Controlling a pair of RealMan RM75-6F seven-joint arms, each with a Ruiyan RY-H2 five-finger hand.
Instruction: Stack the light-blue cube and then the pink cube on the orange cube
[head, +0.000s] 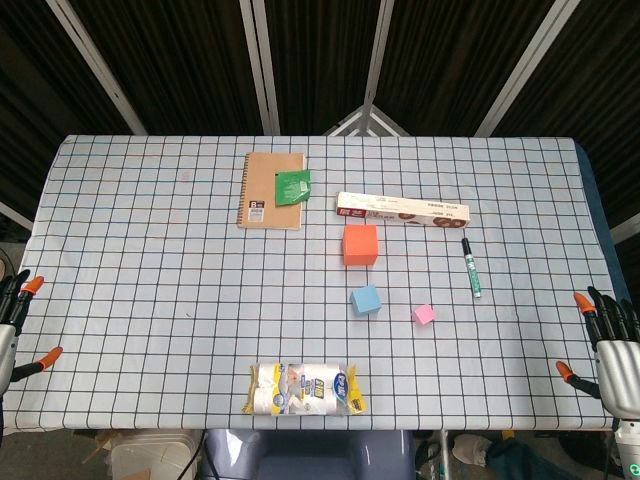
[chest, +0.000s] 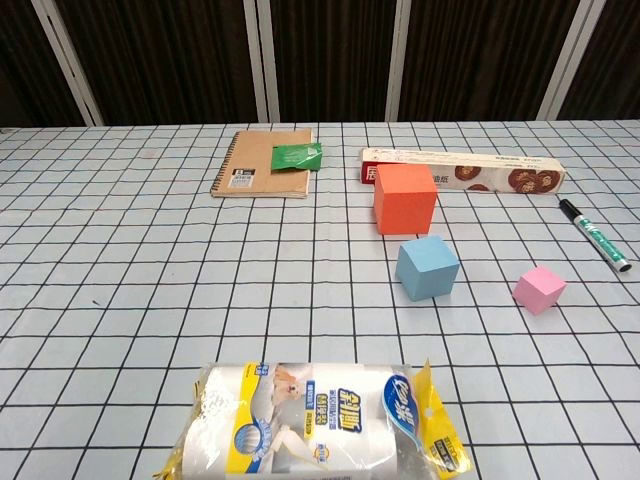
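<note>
The left hand shows only in the head view, at the left edge of the table near its front corner; its orange-tipped fingers are spread apart and nothing is in them. The table wears a white cloth with a dark grid.

Toward the far edge, left of centre, lies a brown spiral notebook with a small green packet resting on its right part. At the front edge, near the middle, sits a plastic-wrapped pack of white rolls with blue and yellow print.

Right of the notebook, a long narrow box lies with its length along the far edge. Just in front of its left end stands the orange cube, close to the box; whether they touch I cannot tell. In front of the orange cube, apart from it, sits the light-blue cube, turned slightly askew. To its right and a little nearer the front edge is the smaller pink cube, apart from both. None of the cubes is stacked.

A green marker pen with a black cap lies right of the cubes, pointing roughly from far to near.

The right hand shows at the right edge near the front corner, fingers apart, holding nothing, well apart from the cubes.
</note>
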